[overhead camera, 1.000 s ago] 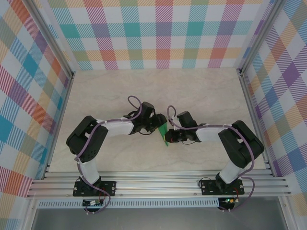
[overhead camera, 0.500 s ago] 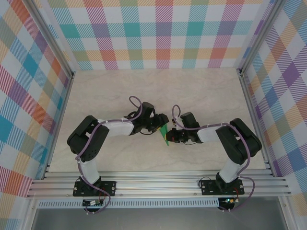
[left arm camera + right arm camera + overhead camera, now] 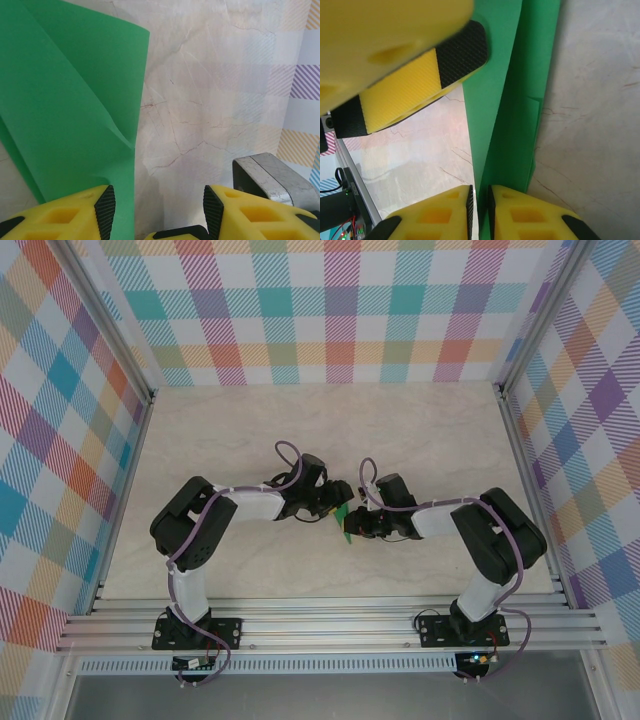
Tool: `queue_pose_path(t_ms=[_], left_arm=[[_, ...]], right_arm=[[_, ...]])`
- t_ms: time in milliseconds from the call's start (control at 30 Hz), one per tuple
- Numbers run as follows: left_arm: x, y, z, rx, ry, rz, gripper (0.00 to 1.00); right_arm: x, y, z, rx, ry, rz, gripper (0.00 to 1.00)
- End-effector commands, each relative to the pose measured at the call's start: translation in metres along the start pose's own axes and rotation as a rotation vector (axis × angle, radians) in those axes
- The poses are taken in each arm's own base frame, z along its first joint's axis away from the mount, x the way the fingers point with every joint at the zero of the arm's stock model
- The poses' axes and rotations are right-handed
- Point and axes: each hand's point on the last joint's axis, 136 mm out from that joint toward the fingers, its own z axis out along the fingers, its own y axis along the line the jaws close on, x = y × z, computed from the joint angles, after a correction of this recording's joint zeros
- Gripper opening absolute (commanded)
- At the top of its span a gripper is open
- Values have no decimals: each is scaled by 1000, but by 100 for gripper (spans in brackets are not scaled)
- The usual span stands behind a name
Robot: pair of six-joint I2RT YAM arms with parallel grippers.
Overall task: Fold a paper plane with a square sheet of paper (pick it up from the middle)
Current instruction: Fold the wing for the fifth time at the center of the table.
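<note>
Top view: left arm [image 3: 235,508] and right arm [image 3: 455,518] are both bent sharply at the elbow, forearms low and reaching inward, with the wrists meeting nose to nose at mid-counter [image 3: 240,430]. The sheet of paper [image 3: 346,526], bright green and partly folded, shows as a narrow sliver between the two wrists. Left pincer [image 3: 155,202]: fingers well apart, nothing clamped. A creased flap of the sheet lies alongside one finger, its free edge running down into the gap. Right pincer [image 3: 480,200]: fingers drawn almost together, and the sheet's layered edge drops into the thin slit between the pads. Whether they pinch it or merely flank it, I cannot tell. One left-pincer pad sits at the sheet's far edge.
</note>
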Motion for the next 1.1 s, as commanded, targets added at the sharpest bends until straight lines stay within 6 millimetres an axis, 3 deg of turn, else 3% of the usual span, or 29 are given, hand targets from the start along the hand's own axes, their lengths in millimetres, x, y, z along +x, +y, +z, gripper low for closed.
queue_pose_path(t_ms=[0,100,333,767,1067], left_arm=[[1,3,5,-20,13,18,52],[1,4,6,-26,17,23,52],[1,4,6,-28,20,28,52],[2,-26,-5,70,33,93,59],[6,-25,6,89,72,100,62]], right_arm=[[3,2,-5,8,9,30,20],[5,2,-7,12,9,48,20],[14,-11,-4,48,31,110,0],[28,-35,4,62,53,245,0],[33,-45,5,75,73,291,0]])
